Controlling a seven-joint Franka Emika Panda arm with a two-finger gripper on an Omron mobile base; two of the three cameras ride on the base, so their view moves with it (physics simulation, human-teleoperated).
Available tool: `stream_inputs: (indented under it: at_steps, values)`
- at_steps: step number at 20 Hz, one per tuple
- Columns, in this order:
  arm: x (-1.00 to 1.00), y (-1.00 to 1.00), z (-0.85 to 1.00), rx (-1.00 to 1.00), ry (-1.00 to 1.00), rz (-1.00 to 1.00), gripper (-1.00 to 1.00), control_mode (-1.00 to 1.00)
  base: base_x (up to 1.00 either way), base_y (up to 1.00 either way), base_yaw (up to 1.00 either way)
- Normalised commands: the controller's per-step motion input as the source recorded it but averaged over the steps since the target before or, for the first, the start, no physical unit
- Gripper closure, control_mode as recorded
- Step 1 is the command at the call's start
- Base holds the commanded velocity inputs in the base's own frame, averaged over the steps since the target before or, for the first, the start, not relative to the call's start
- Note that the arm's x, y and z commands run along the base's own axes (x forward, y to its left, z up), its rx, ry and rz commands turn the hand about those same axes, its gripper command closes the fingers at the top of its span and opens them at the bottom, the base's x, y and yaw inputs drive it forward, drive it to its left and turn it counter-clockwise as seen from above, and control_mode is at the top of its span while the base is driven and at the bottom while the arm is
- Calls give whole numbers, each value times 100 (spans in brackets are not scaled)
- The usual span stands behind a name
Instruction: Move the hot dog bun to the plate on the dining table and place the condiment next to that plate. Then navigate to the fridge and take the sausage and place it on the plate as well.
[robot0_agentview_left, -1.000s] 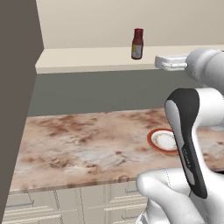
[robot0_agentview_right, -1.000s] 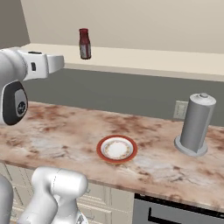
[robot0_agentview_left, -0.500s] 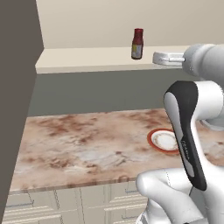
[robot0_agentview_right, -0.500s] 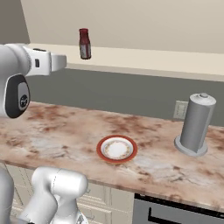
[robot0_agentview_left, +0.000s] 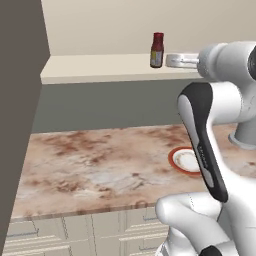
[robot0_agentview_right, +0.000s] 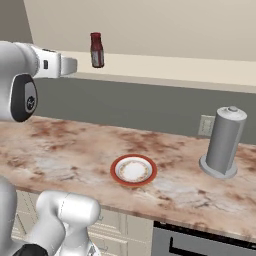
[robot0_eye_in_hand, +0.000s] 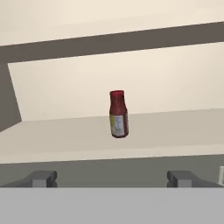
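Condiment (robot0_eye_in_hand: 118, 114) stood upright on the pale ledge (robot0_agentview_left: 100, 67), ahead of our fingers (robot0_eye_in_hand: 113, 178), which were spread fully wide and held nothing. We judged a level, centred approach best, closing around its body. Below lay the marbled tabletop (robot0_agentview_right: 75, 150) with a red-rimmed plate (robot0_agentview_right: 133, 170) and a grey canister (robot0_agentview_right: 223, 142).

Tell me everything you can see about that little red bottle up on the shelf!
The condiment is a small dark red bottle with a red cap and a pale label on its side. It looks smooth and glossy, and its cap is on. It stands upright on the cream ledge above the marbled counter, with the plain wall behind it. Nothing else touches it. The gripper points at it with its jaws wide open, not yet around it.
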Motion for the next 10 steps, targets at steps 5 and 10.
stream_inputs:
  at_steps: [5, 10]
  values:
    - [53, 4, 0, 0, 0, -4, -100, -100, 0, 0, 0]
    - [53, 7, 2, -4, -1, -11, -100, -100, 0, 0, 0]
